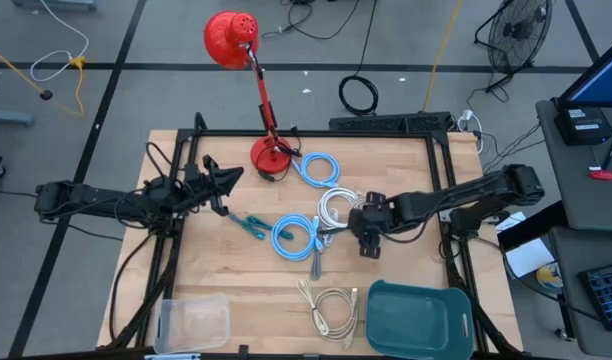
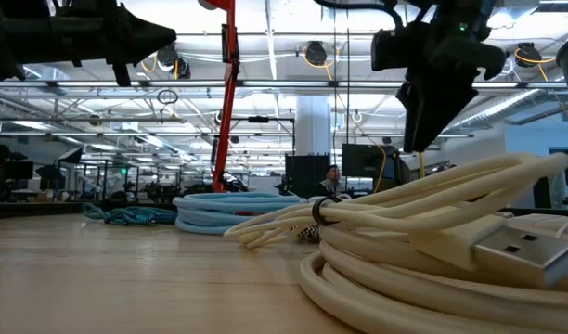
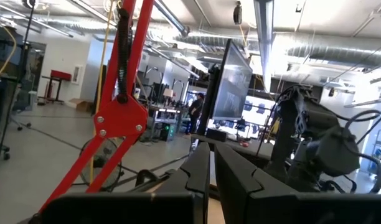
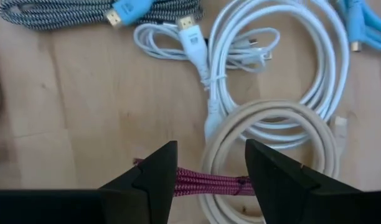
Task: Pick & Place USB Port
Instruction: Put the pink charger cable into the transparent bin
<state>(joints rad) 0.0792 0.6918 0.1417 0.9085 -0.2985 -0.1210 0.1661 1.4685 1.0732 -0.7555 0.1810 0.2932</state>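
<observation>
**Q:** Where are the arms over the wooden table [image 1: 236,270]?

**A:** The right gripper [image 1: 371,243] hangs just above the cluster of coiled cables at mid-table, fingers [image 4: 154,173] spread apart and holding nothing. Seen from its wrist, a beige coiled cable [image 4: 284,124] and a magenta braided cable [image 4: 206,182] lie right under the gap between the fingers, with a white USB cable [image 4: 240,56] just beyond. The left gripper [image 1: 229,177] is raised near the table's left side, close to the red desk lamp [image 1: 248,60]; its fingers [image 3: 197,174] are pressed nearly together with nothing between them.

**Q:** And the USB cables themselves?

**A:** All lie on the table. Two light-blue coils [image 1: 296,236] sit beside the white one, a teal cable [image 1: 252,227] lies to the left, and another beige USB cable [image 1: 331,305] rests near the front edge, its plug [image 2: 521,252] looming in the low view. A teal bin [image 1: 418,318] sits at the front right, a clear container [image 1: 192,322] at the front left.
</observation>
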